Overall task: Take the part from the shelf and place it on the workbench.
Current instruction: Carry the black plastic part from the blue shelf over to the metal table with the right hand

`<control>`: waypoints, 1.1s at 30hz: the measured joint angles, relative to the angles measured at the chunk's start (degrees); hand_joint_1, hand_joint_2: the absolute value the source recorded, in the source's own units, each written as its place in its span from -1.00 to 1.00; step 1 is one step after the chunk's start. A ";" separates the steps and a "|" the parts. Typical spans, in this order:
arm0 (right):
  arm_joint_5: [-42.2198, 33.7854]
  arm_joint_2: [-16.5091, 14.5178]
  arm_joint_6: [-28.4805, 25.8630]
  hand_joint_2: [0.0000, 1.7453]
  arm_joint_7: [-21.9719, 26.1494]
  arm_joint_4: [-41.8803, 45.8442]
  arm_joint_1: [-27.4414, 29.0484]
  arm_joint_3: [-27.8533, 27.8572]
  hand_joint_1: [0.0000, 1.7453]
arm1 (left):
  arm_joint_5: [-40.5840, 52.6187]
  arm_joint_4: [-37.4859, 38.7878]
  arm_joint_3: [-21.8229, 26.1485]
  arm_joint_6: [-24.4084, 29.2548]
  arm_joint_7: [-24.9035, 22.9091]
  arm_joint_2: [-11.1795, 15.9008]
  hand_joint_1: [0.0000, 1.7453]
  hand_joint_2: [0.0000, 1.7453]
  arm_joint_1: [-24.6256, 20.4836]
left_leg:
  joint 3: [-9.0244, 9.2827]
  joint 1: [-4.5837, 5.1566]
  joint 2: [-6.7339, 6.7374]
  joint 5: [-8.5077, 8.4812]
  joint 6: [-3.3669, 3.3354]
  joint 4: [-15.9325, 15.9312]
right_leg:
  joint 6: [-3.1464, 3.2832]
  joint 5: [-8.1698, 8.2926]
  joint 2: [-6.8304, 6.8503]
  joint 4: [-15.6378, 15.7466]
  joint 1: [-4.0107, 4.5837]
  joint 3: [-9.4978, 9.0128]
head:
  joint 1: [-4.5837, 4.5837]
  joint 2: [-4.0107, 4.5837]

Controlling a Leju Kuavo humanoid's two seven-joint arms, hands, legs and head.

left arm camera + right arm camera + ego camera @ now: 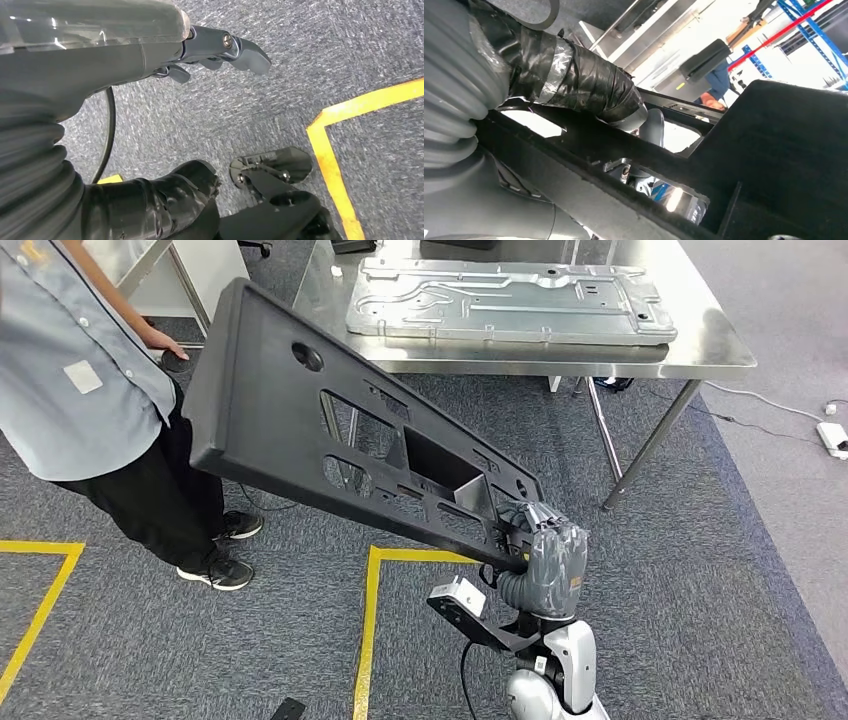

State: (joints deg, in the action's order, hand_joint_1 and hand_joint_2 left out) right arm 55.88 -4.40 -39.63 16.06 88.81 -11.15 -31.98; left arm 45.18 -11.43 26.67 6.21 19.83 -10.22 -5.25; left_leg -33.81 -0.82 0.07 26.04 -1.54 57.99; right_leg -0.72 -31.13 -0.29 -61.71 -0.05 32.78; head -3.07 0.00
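The right hand [545, 550], lower centre of the head view, clamps one end of the long black part [300, 420], which slants up toward the upper left, close beside a person [90, 390]. The left hand [220, 50] hangs over carpet, holding nothing, fingers loosely curled. The workbench [720, 345] across the top already carries a metal plate [510, 300]. Held by one end, the part could likely twist loose, brush the person, or strike that plate.
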 joint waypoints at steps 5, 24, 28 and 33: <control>0.59 0.01 -0.02 1.00 -0.08 0.01 0.08 0.00 0.96 | 0.37 0.00 0.00 -0.15 -0.03 -0.08 -1.00 1.00 -0.01 | 1.30 -0.11 0.01 1.10 -0.50 -0.04 | -0.99 -2.78 0.11 -13.19 -0.75 8.60 | -0.05 0.00; 1.34 -0.55 0.01 1.00 -0.41 0.11 -1.70 0.00 0.96 | 1.06 0.00 0.00 -0.81 -0.47 -0.18 -1.00 1.00 -0.08 | -2.59 0.02 -0.09 -0.50 1.90 4.52 | 1.73 1.79 -0.24 2.88 -0.33 -1.78 | 0.38 0.00; 1.33 -0.69 0.01 1.00 -0.62 -0.09 -2.33 0.00 0.96 | 1.17 0.00 0.00 -0.95 -0.58 -0.19 -1.00 1.00 -0.27 | -1.14 0.32 -0.14 -0.56 0.93 0.99 | 0.49 1.09 -0.16 3.12 -0.21 -1.98 | 0.38 0.00; 1.21 -0.70 0.01 1.00 -1.13 -0.43 -3.06 0.00 0.96 | 1.63 0.00 0.00 -0.96 -0.69 -0.36 -1.00 1.00 -0.33 | 0.31 -0.13 -0.13 0.03 -0.35 -0.03 | -0.59 -3.83 0.09 -8.61 -0.44 4.03 | 0.29 0.00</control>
State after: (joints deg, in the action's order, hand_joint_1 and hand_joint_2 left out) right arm 57.09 -5.11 -39.63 14.93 88.38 -14.21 -31.98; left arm 46.81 -11.43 26.67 5.25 19.14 -10.57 -5.58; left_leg -33.50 -0.95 -0.07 26.07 -1.88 57.95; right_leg -1.31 -34.96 -0.19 -70.32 -0.49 36.81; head -2.78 0.00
